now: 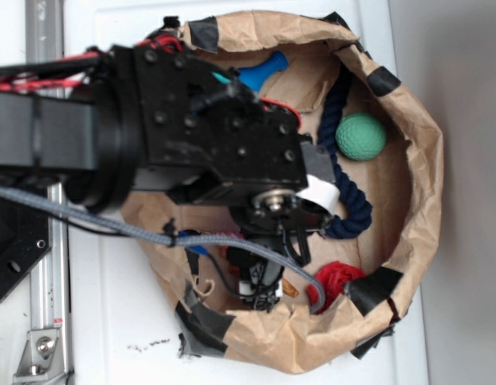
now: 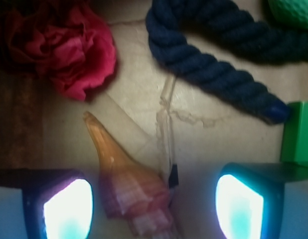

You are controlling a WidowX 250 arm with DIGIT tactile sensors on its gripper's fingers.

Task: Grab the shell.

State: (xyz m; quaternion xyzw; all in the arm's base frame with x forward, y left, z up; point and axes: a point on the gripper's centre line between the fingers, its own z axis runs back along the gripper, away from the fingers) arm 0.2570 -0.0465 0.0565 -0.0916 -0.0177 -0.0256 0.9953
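The shell (image 2: 128, 185) lies on the brown paper floor, its orange point aimed up-left towards the red cloth lump (image 2: 64, 50) and its knobbly cream wide end at the bottom edge. My gripper (image 2: 154, 209) is open above it. The shell sits between the two fingers, closer to the left pad (image 2: 67, 211) than to the right pad (image 2: 239, 206), and neither pad touches it. In the exterior view the gripper (image 1: 262, 290) reaches down into the paper bag (image 1: 416, 200), and only an orange sliver of the shell (image 1: 290, 288) shows beside it.
A navy rope (image 2: 219, 64) curves across the top right. A green ball (image 1: 361, 135) lies beyond it, and a green block (image 2: 297, 132) sits at the right edge. A blue bottle (image 1: 260, 74) rests at the bag's far side. The bag's crumpled walls ring everything.
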